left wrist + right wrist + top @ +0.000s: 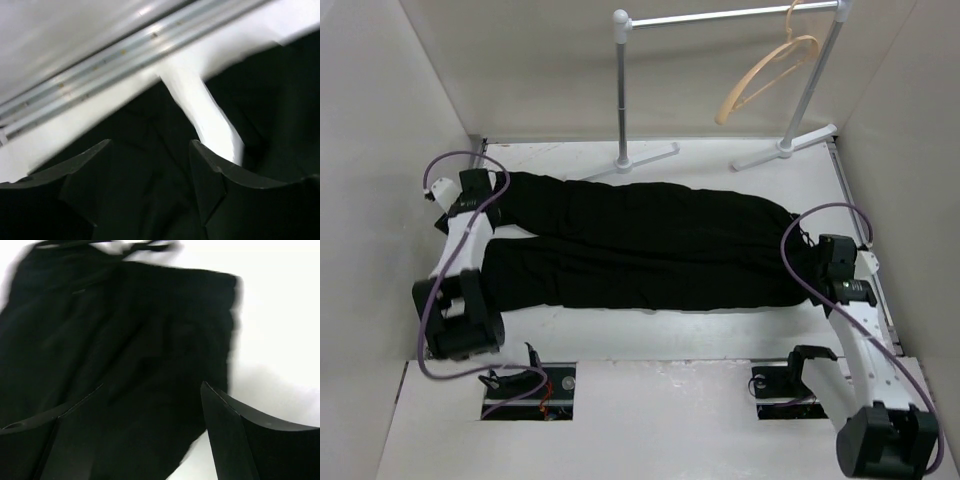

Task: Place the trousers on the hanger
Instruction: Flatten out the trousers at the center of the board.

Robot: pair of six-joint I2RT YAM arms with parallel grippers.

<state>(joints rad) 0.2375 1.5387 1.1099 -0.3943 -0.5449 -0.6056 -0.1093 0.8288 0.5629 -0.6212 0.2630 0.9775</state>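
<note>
The black trousers [650, 245] lie flat across the white table, legs pointing left and waist at the right. The tan hanger [726, 106] hangs by its hook from the silver rail at the back right, apart from the trousers. My left gripper [485, 186] is open over the near leg's end; in the left wrist view [150, 142] black cloth [145, 175] lies between its fingers. My right gripper [817, 252] is open over the waist end; in the right wrist view [152, 385] its fingers straddle the waist's edge [125, 330].
The silver rail [720, 17] stands on posts with white feet [640, 158] behind the trousers. White walls close in left, back and right. A metal strip [125, 50] runs along the table's left edge. Two cut-outs with cables [525, 385] are near the arm bases.
</note>
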